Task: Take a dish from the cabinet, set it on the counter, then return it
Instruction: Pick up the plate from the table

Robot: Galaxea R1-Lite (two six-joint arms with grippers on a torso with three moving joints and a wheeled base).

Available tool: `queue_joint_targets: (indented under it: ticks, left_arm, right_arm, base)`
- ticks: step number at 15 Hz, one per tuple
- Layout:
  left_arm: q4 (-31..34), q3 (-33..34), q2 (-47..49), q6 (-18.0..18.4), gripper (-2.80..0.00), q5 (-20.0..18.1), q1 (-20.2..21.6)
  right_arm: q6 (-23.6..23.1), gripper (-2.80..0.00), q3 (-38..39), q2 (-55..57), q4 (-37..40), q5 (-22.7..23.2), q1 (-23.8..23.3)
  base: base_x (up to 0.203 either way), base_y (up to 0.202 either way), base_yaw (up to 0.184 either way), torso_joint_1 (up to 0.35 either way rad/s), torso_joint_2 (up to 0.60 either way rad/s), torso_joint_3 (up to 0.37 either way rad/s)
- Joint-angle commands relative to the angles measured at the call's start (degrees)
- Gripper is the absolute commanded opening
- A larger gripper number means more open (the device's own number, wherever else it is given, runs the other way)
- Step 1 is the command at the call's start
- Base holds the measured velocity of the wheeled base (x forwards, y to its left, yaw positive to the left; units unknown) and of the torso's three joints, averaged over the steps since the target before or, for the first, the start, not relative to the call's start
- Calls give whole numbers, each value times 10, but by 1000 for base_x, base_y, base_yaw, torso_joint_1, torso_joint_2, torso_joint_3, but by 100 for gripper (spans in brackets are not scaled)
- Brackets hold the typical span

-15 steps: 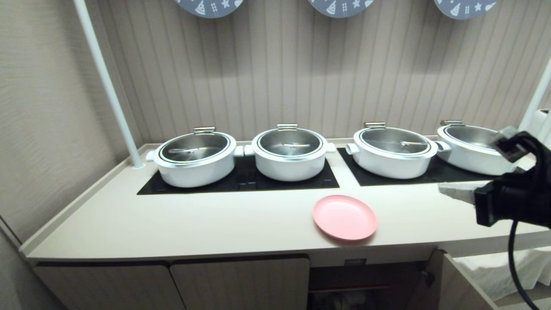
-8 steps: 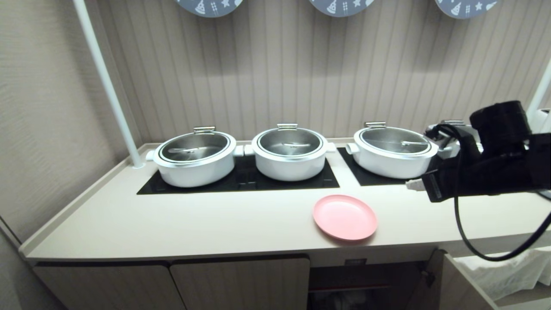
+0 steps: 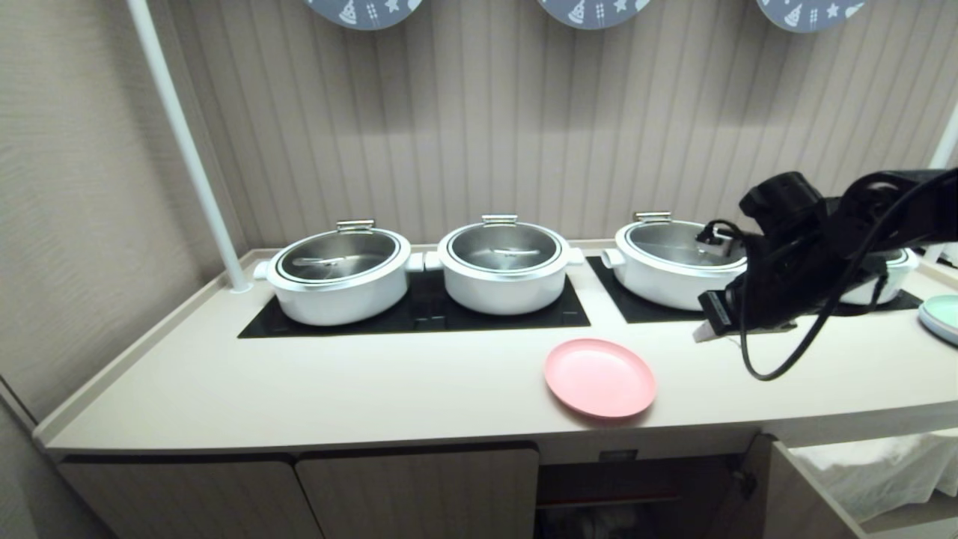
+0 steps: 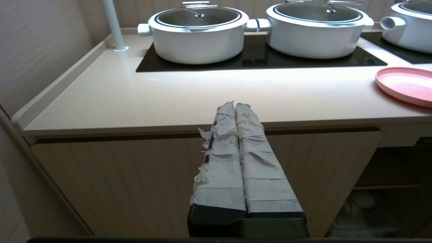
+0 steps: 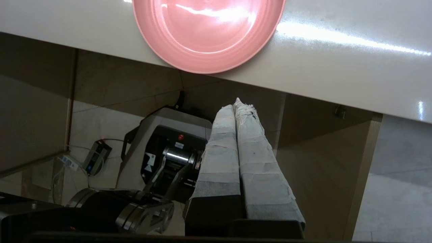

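Observation:
The pink dish (image 3: 600, 376) lies flat on the cream counter (image 3: 374, 389), close to its front edge; it also shows in the wrist views (image 4: 405, 84) (image 5: 207, 30). My right gripper (image 3: 702, 332) hovers above the counter just right of the dish, shut and empty, its taped fingertips (image 5: 236, 104) pressed together. Under the dish the cabinet (image 3: 636, 490) stands open, its door (image 3: 771, 494) swung out to the right. My left gripper (image 4: 235, 105) is parked low in front of the closed doors, shut on nothing.
Several white lidded pots (image 3: 503, 267) stand on black hob panels (image 3: 419, 311) along the back. Pale blue-green plates (image 3: 941, 316) sit at the counter's far right. A white pole (image 3: 187, 150) rises at the back left corner. My own base (image 5: 162, 155) is below.
My right arm has swung down and to the left over the counter, ending close beside the dish. The pale plates at the far right have come into sight. The dish has not moved.

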Motion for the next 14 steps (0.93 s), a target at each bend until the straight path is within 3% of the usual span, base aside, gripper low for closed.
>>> queue_joint_targets:
  ticks: [1,8,12,13,14]
  left_arm:
    - [0,0,0,0,-280,0,0]
    - [0,0,0,0,-280,0,0]
    - [0,0,0,0,-280,0,0]
    - [0,0,0,0,-280,0,0]
    - [0,0,0,0,-280,0,0]
  right_arm:
    - [1,-280,-35,50,10,-10,0]
    - [34,-280,-217,193,54,-52,2]
    - [38,-280,-228,221,65,-58,2]
    - [37,0,-229,223,67,-58,3]
    - [37,0,-229,226,69,-58,3]
  base:
    - [0,0,0,0,0,0]
    - [0,0,0,0,0,0]
    - [0,0,0,0,0,0]
    - [0,0,0,0,0,0]
    - [0,0,0,0,0,0]
